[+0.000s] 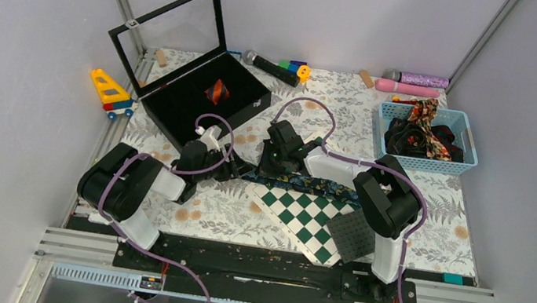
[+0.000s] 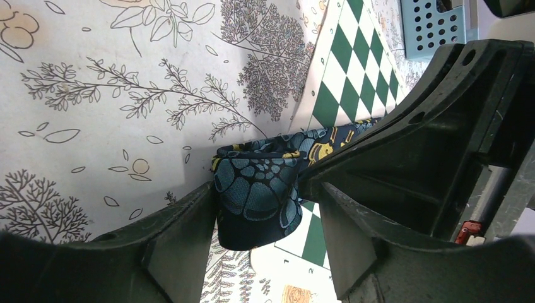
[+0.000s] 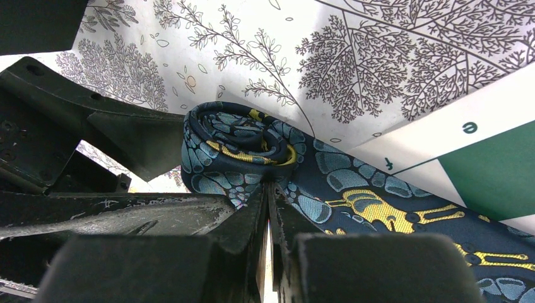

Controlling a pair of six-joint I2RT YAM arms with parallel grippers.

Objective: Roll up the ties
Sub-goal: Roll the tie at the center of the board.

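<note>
Your left tool [image 2: 262,218] stands spread around the rolled end of the navy floral tie [image 2: 258,189]. One of its fingers [image 2: 180,243] lies against the roll. The other sits just beside it, with a sliver of gap between them.

Your right tool [image 3: 267,189] has its fingers pressed together. The tips are set against the foot of the roll, where the loose length of the tie [image 3: 353,189] leaves it. From the wrist view you cannot tell whether any fabric is caught between them. The spiral of the roll sits directly beyond those tips, with its open end facing the camera.

In the overhead view the left tool [image 1: 234,166] and the right tool [image 1: 267,166] meet nose to nose over the roll. The unrolled part of the tie [image 1: 308,185] runs away behind the right tool, across the green-and-white chequered board [image 1: 304,216]. Both lie on the leaf-printed tabletop [image 1: 224,220].

Beyond the left tool an open black case [image 1: 176,107] holds a rolled red-and-black striped tie [image 1: 217,91]. Well off to the outer side of the right tool, a blue basket [image 1: 469,144] holds a heap of other ties [image 1: 419,137].
</note>
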